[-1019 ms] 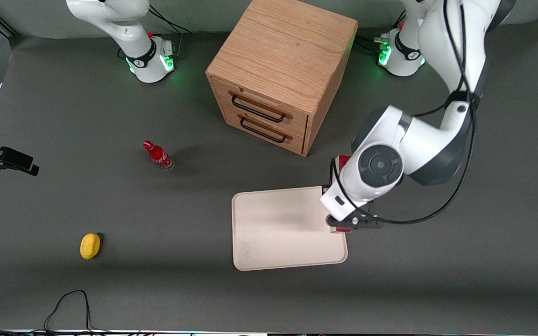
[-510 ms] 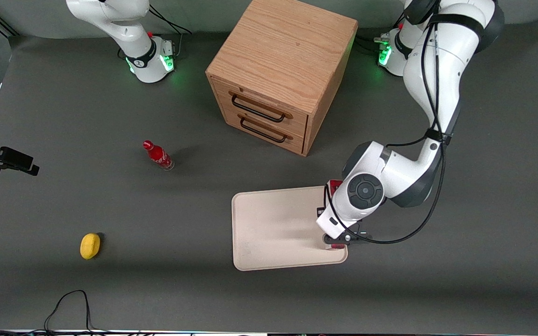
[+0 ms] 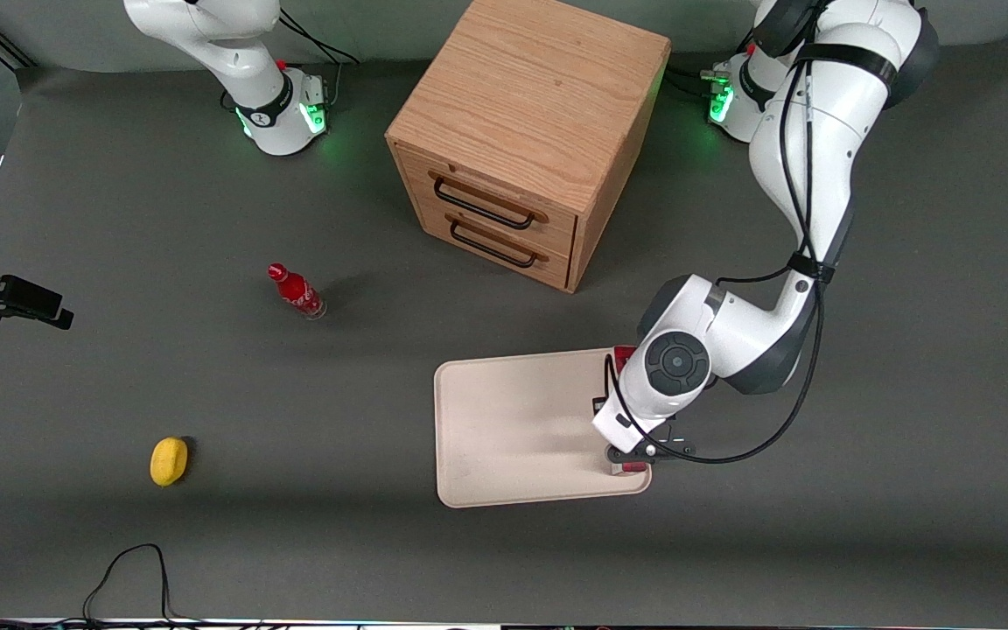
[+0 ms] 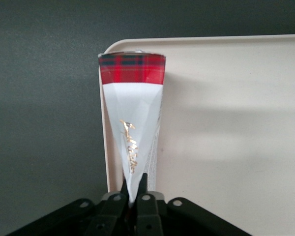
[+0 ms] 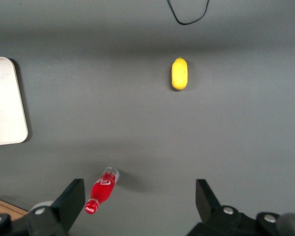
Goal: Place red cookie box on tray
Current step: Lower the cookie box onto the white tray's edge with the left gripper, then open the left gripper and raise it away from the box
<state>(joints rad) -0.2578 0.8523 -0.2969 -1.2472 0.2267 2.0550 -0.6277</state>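
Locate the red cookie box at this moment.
The red cookie box is clamped in the gripper, over the tray along its rim at the working arm's end, nearer the front camera than the wooden cabinet.

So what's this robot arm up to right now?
The working arm's gripper is shut on a red cookie box and holds it low along one short edge of the cream tray, at the tray's working-arm end. The box is not yet let go. A wooden cabinet, a small red bottle and a yellow object sit untouched elsewhere on the table.

Gripper [image 4: 133, 189] lowered red cookie box [image 4: 132, 113] onto tray [image 3: 513, 429] edge nearest working arm.
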